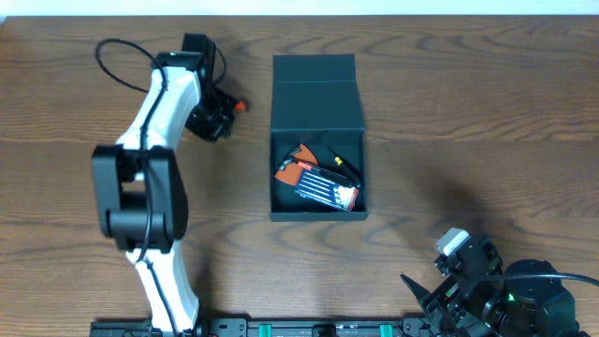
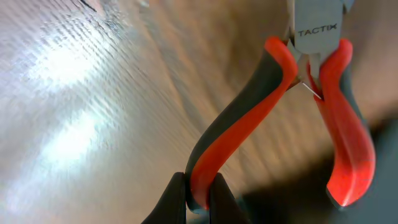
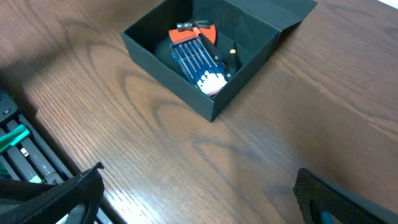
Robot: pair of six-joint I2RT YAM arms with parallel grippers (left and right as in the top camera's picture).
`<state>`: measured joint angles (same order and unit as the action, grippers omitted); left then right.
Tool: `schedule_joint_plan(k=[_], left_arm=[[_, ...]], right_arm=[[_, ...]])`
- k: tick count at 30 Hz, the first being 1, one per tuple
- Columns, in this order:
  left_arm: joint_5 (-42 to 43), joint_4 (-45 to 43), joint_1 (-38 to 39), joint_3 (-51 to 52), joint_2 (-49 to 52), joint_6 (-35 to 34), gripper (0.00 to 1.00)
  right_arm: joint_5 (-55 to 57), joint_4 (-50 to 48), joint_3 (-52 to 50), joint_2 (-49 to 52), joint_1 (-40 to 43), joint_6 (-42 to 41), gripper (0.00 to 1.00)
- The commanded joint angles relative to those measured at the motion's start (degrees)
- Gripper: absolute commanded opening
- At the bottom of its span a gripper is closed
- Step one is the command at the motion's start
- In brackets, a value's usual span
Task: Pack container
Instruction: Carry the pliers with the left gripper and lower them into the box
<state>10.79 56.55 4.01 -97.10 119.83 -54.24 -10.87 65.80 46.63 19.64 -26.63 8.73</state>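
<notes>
The matte black container [image 1: 316, 94] stands open at the table's middle, its flap lid laid back; it also shows in the right wrist view [image 3: 186, 93]. Inside lie a blue-and-white packet [image 1: 326, 190], an orange tool [image 1: 292, 168] and a dark tool with a yellow tip. My left gripper [image 1: 217, 117] is left of the container, shut on one handle of red-and-grey pliers [image 2: 249, 118] marked TACTIX; the jaws [image 2: 198, 193] pinch the handle's end. My right gripper [image 1: 440, 281] is open and empty at the front right, its fingers [image 3: 199, 199] wide apart over bare wood.
The wooden table [image 1: 468, 112] spreads around the container. A dark rail with green parts [image 1: 309, 328] runs along the front edge, also at the left of the right wrist view [image 3: 18, 149]. The left arm [image 1: 140, 187] lies across the table's left side.
</notes>
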Motion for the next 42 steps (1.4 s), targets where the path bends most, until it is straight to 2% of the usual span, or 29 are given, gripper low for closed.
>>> schedule_joint_plan(k=[1, 8, 12, 27, 31, 37, 42], left_arm=[[0.1, 0.2, 2.0, -1.0, -7.6, -0.5, 0.06], [-1.4, 0.3, 9.2, -0.9, -17.5, -0.8, 0.06], [-2.7, 0.4, 14.8, 0.2, -20.4, -4.3, 0.06], [-2.3, -0.3, 32.7, 13.2, -21.0, -29.8, 0.06], [-0.8, -5.4, 35.0, 18.9, -21.0, -33.5, 0.06], [1.7, -17.9, 35.6, 27.9, -20.7, -33.6, 0.06], [1.7, -19.6, 35.6, 30.4, -19.1, -34.0, 0.06]], right_arm=[[-0.1, 0.0, -0.2, -0.2, 0.4, -1.0, 0.99], [-0.1, 0.0, -0.2, -0.2, 0.4, -1.0, 0.99], [-0.1, 0.0, -0.2, -0.2, 0.4, -1.0, 0.99], [-0.1, 0.0, -0.2, -0.2, 0.4, -1.0, 0.99], [-0.1, 0.0, -0.2, -0.2, 0.4, -1.0, 0.99], [-0.1, 0.0, -0.2, -0.2, 0.4, -1.0, 0.99], [-0.1, 0.0, -0.2, -0.2, 0.4, -1.0, 0.99]])
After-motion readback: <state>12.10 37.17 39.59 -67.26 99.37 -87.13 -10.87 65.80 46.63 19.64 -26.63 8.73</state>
